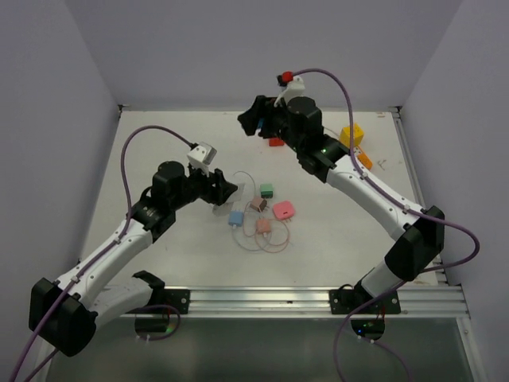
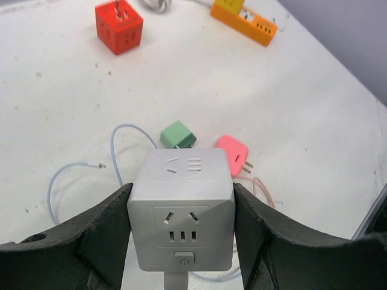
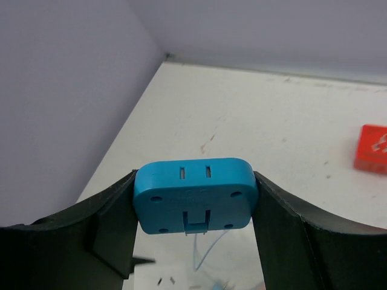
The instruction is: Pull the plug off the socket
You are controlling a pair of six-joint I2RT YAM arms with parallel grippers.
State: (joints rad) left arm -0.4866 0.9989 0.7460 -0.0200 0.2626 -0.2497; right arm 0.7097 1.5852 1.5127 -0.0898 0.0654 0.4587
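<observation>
At the bottom centre of the left wrist view, the left gripper [image 2: 181, 208] pinches the white cube socket [image 2: 181, 181] by its two side faces, well above the table [image 2: 314, 121]. None of the socket's visible faces has anything plugged in. In the right wrist view the right gripper [image 3: 195, 181] clamps the blue plug [image 3: 193, 196] by its short ends, high in the air toward the far wall. In the top view it sits at upper centre, well apart from the socket.

The pull looks done. A good finish calls for a steady squeeze on both sides and a slow, level set-down clear of the green plug [image 2: 177, 134], the pink plug [image 2: 231, 151] and the thin cable [image 2: 60, 175] just beyond the socket. The red cube [image 2: 119, 25] and the orange strip [image 2: 245, 21] lie farther off.

The plug's prongs are out of sight. The socket's cord is cut off at the frame's bottom edge. From above, the left fingers hide only part of the socket.
</observation>
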